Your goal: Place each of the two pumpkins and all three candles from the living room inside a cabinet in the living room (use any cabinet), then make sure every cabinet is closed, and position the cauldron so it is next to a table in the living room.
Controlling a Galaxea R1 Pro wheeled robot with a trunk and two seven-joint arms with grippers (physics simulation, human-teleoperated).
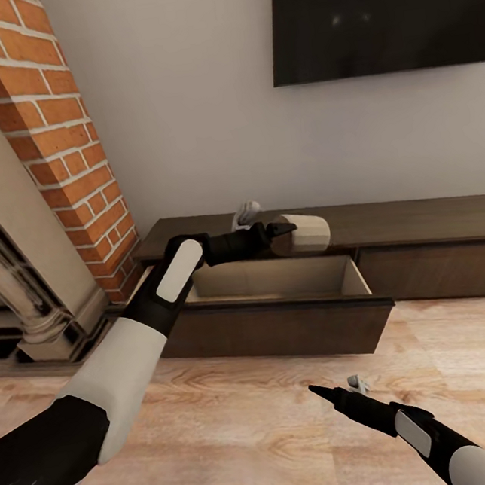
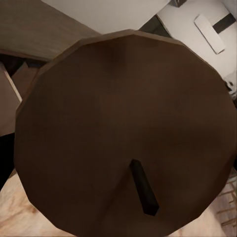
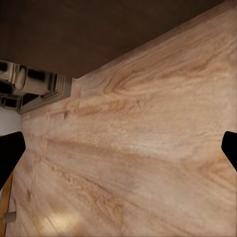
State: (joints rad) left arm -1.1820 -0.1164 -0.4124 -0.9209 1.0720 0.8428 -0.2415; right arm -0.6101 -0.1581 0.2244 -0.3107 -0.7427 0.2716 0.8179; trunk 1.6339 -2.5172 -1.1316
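Candle in the left gripper — a stubby cylinder with a brown, wicked end, clamped between the fingers and hanging over the cabinet top, just behind the back edge of the pulled-out drawer, right of its centre. By my reading, stowing is the step in hand. Next it must come nearer and lower into the drawer, then be released. Right gripper hovers over the floor, jaws apart, empty.

Head view down over cabinet
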